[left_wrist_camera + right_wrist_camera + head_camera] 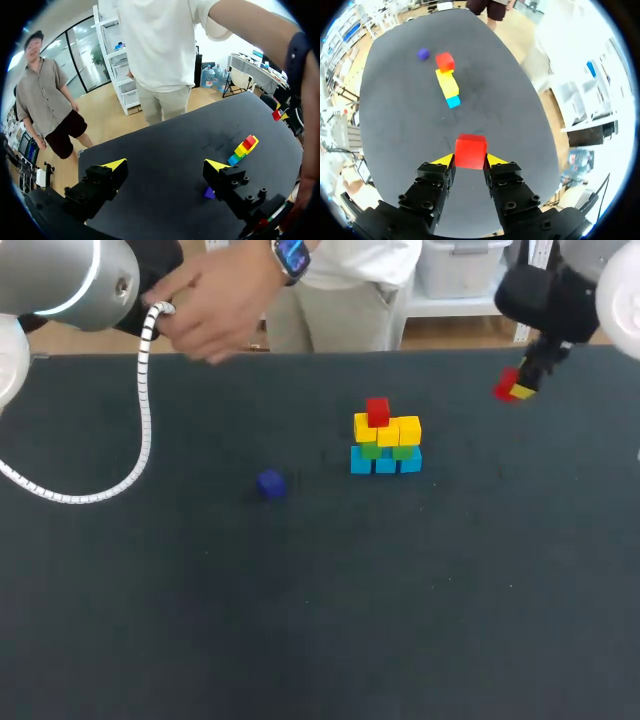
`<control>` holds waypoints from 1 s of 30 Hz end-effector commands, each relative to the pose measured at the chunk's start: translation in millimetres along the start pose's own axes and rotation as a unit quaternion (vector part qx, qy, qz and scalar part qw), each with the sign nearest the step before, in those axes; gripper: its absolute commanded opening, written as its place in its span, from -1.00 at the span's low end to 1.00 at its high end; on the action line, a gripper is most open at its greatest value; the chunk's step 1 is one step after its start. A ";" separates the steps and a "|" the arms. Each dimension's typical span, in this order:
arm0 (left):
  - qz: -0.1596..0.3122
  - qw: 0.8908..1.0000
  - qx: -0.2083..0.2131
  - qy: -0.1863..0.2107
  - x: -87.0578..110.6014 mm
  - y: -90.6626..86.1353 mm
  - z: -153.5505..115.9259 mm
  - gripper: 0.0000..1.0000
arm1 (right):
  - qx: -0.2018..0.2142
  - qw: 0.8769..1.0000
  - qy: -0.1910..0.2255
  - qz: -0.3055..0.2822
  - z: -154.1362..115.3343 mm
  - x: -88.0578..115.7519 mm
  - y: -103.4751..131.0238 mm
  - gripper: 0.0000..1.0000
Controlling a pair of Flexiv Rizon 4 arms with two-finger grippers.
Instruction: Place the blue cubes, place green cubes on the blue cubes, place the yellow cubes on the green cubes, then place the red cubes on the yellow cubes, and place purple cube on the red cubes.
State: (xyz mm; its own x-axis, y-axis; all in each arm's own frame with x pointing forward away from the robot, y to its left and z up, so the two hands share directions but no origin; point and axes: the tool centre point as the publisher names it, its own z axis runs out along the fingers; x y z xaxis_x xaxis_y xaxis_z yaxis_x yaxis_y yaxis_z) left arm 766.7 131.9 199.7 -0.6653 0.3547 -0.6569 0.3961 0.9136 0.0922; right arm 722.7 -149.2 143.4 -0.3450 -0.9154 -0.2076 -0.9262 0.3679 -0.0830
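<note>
Red cube (470, 150) pinched on side faces by right gripper (470, 160); likely light, rigid, slick; left gripper (165, 165) spread, empty.

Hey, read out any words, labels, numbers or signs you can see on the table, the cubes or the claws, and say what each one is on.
No readable text in any view.
Stacked cubes, purple cube, red cube in the right claw: plain faces, no print.
Table, left claw: no markings visible.
Watch on the wrist of the person reaching over the table: lit screen, too blurred to read.
</note>
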 end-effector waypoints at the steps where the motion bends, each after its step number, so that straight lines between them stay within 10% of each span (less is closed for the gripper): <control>1: 0.002 1.000 0.003 0.000 0.1 1.8 -0.4 1.00 | -0.013 1.000 0.008 -0.019 -3.1 -19.4 -5.7 -1.00; 30: 0.002 1.000 0.003 0.000 0.1 1.8 -0.4 1.00 | -0.043 0.989 0.014 -0.142 -3.5 -86.1 6.9 -1.00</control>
State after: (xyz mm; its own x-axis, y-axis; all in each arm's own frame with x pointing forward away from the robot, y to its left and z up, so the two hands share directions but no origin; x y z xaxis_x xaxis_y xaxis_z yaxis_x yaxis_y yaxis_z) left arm 766.8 131.9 199.7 -0.6654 0.3546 -0.6568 0.3961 0.9136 0.0919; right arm 741.2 -74.4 162.6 -0.0751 -0.9832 -0.1662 -0.9941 0.0868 -0.0643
